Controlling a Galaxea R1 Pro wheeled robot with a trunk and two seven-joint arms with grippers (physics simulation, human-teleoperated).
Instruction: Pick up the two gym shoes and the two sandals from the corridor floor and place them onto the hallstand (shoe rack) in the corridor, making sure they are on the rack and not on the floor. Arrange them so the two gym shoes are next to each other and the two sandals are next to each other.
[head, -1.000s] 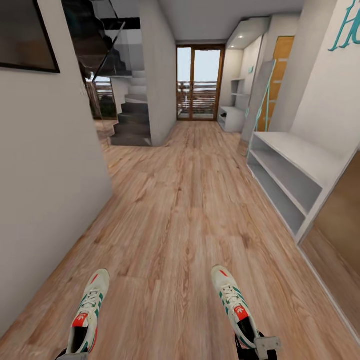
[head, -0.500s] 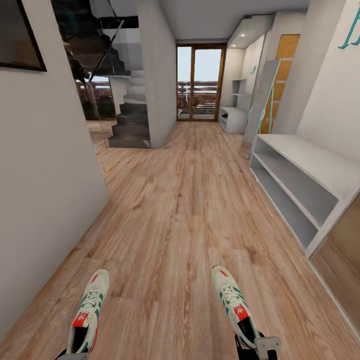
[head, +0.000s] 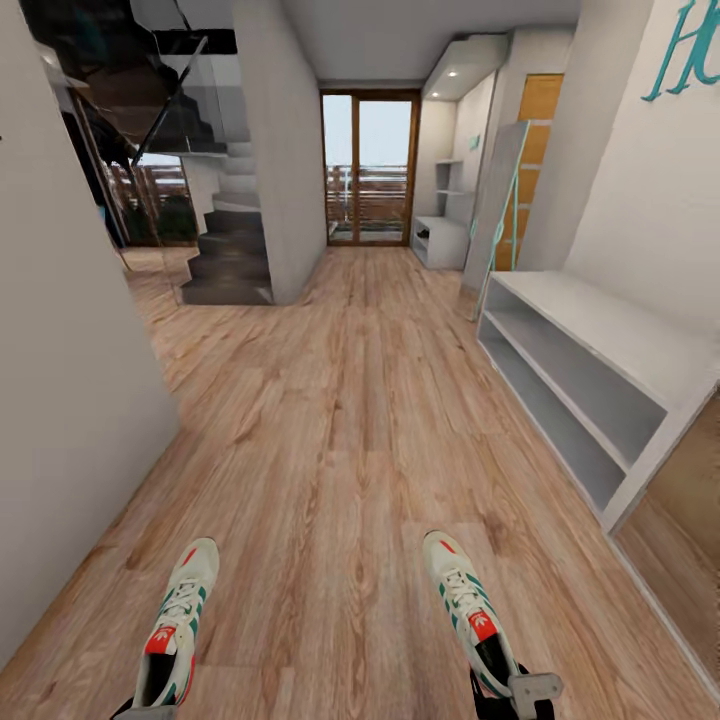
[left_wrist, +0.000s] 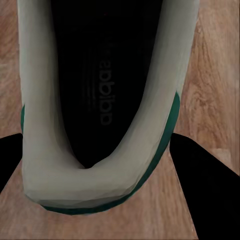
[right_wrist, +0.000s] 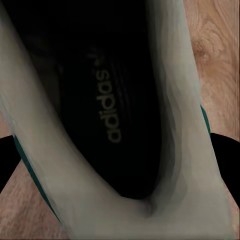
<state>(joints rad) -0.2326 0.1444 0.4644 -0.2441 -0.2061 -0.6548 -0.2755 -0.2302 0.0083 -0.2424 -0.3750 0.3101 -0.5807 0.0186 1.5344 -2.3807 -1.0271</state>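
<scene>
Tools: 2, left tool (left_wrist: 100, 165) clamps 1 shoe (head: 178, 625), right tool (right_wrist: 120, 170) clamps 1 shoe (head: 468, 612); rack (head: 590, 370) has 2 shelves.

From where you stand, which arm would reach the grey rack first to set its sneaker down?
Probably the right. Its gym shoe is carried on the side nearer the hallstand, which lines the right wall. The left gym shoe hangs across the corridor floor, farther away.

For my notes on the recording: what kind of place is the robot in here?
Most likely a home corridor or entrance hall: wood-plank floor, a grey shoe rack along the right wall, a staircase on the left, and a glass door at the far end.
</scene>
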